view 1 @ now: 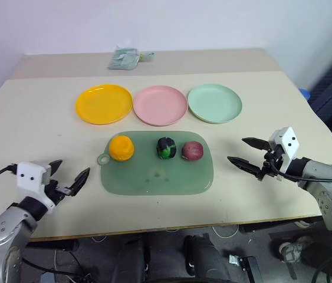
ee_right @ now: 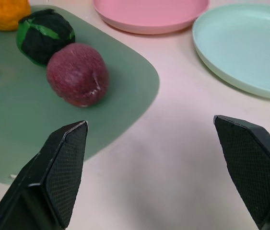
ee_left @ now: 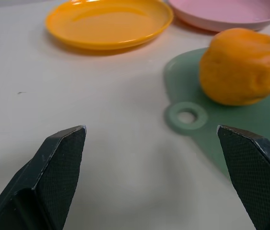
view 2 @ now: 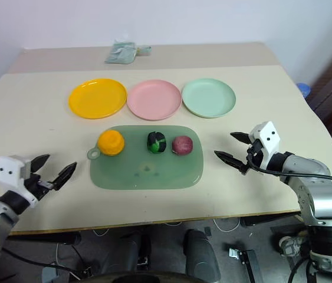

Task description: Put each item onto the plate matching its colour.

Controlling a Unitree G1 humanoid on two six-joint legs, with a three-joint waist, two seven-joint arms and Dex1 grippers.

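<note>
**Bench layout: three items on the board, three bare plates, both tools wide open**

The beige bench (view 1: 30, 118) carries three round plates in a row at the far side: yellow plate (view 1: 103, 104) to the left, pink plate (view 1: 160, 105) in the middle, mint green plate (view 1: 214, 102) to the right. The pink plate sits just beside each neighbour. All three plates are bare.

Nearer the robot lies a translucent green board (view 1: 157, 171) with a ring handle (ee_left: 186, 116) at its left end. Three items stand along the board's far edge:
- orange item (view 1: 121, 148), at the left, near the ring handle;
- dark green and black item (view 1: 166, 148), in the middle;
- maroon item (view 1: 192, 151), just beside the green one on its right.

No item is on a plate.

The left tool (view 1: 68, 175) hovers over bare bench left of the board, jaws spread wide, holding nothing. The right tool (view 1: 247, 153) hovers right of the board, jaws likewise wide apart and empty.

Nothing lies between either tool and the board. A crumpled pale green packet (view 1: 124, 58) lies at the far edge of the bench, well apart from the plates.
</note>
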